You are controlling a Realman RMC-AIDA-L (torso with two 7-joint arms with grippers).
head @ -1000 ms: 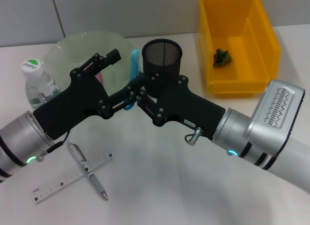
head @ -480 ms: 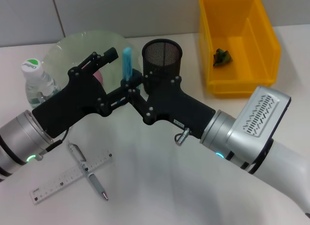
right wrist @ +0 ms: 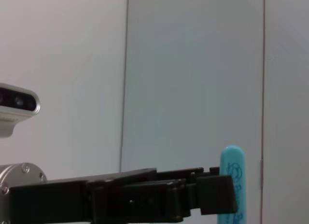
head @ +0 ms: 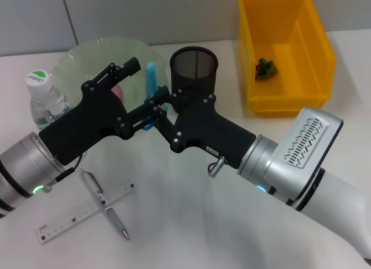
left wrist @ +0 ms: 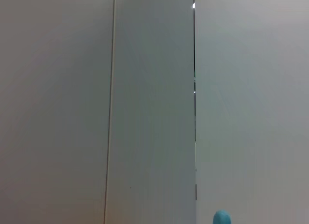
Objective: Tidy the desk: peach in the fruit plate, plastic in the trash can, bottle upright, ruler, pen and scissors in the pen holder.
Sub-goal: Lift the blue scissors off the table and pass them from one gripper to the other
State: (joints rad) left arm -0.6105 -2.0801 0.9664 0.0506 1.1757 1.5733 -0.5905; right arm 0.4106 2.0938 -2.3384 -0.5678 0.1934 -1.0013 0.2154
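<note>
While both grippers meet, blue scissors point(head: 152, 77) stand upright between them.

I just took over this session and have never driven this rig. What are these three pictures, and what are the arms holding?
The large picture looks down from the robot's head; the other two come from cameras on each wrist and mostly show the wall.

Two black arms meet mid-desk. The left gripper and right gripper both sit at the blue scissors, held upright beside the black mesh pen holder. It looks like a handover; the right jaws clamp it, the left are still open.

On the desk: a green fruit plate, a capped bottle standing, a ruler with a pen across it, and a yellow trash can holding green plastic.
</note>
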